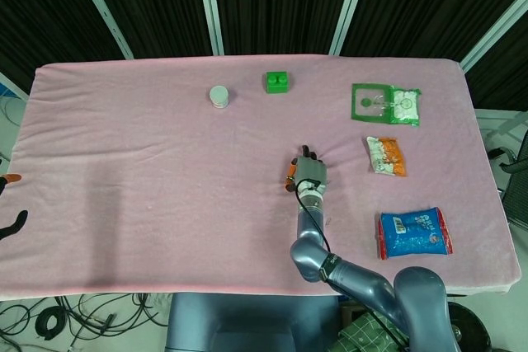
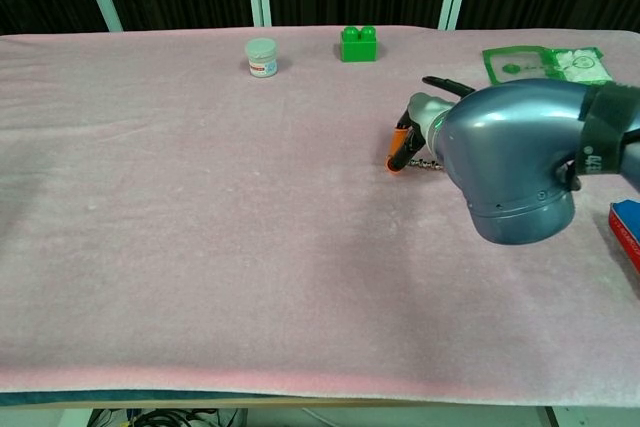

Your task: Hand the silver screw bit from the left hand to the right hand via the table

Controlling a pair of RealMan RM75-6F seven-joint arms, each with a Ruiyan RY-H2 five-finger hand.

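The silver screw bit (image 2: 428, 163) lies on the pink cloth of the desk (image 1: 148, 162), right under the right hand (image 1: 308, 172); only a thin, beaded metal piece shows, the rest is hidden. The fingers (image 2: 400, 152) curl down around it, perhaps touching it, but I cannot tell if they grip. The big grey arm (image 2: 515, 162) blocks the chest view. The left hand (image 1: 10, 204) is cut off at the frame edge. Dark panels stand behind.

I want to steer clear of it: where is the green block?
The green block stands near the far edge of the table, around its middle in the head view, right of the white jar.
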